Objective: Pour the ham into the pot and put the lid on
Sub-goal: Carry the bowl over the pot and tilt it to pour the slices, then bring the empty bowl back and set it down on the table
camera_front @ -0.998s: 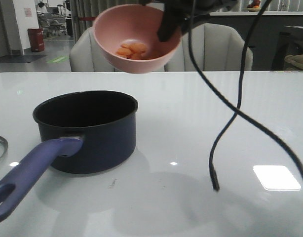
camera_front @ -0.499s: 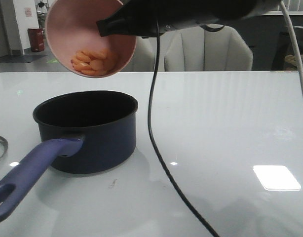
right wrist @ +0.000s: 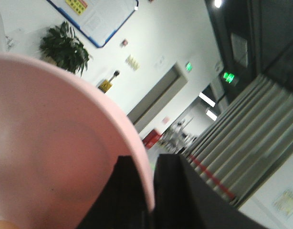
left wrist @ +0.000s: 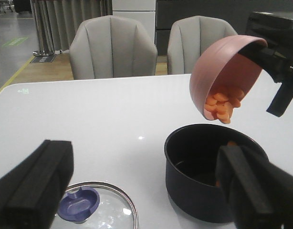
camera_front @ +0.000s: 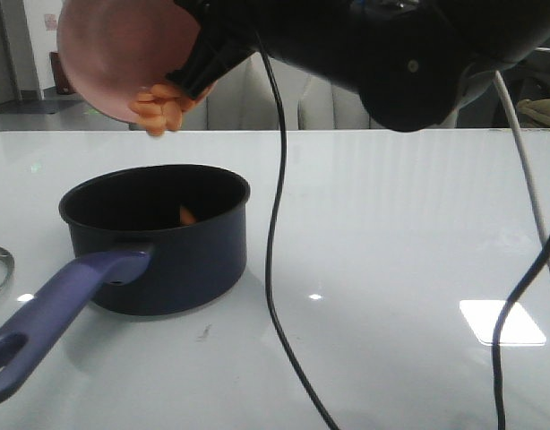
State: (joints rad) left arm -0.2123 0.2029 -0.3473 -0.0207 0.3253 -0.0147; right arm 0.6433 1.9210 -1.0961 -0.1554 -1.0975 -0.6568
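While the right gripper [camera_front: 196, 73] pinches the rim of the pink bowl [camera_front: 114, 58] between its pressed fingers, the bowl hangs tipped steeply over the pot [camera_front: 158, 237], mouth turned down toward the black inside. In the right wrist view the pink rim sits clamped between the two dark fingers [right wrist: 177, 191]. The ham [camera_front: 160, 109] is bunched at the bowl's lowest lip, several orange chunks right at the edge, and at least one orange piece [camera_front: 187, 215] already shows against the pot's inner wall. So the pouring step is in hand and looks about midway: most of the ham is not yet in the pot.

The pot stands on the white table [camera_front: 391, 224] with its purple-blue handle [camera_front: 60, 309] running toward the camera. Beside it, apart from its wall, the lid [left wrist: 96, 207] lies flat on the table, blue knob [left wrist: 79, 205] up. The left gripper [left wrist: 146, 186] hovers low over the lid and the pot with its fingers spread wide and nothing between them.

Next, the bowl likely needs a little more tilt, held centred over the pot so no chunk bounces past the rim. After that the bowl must be taken clear of the pot, and the left gripper, already near the lid, could close on the knob.
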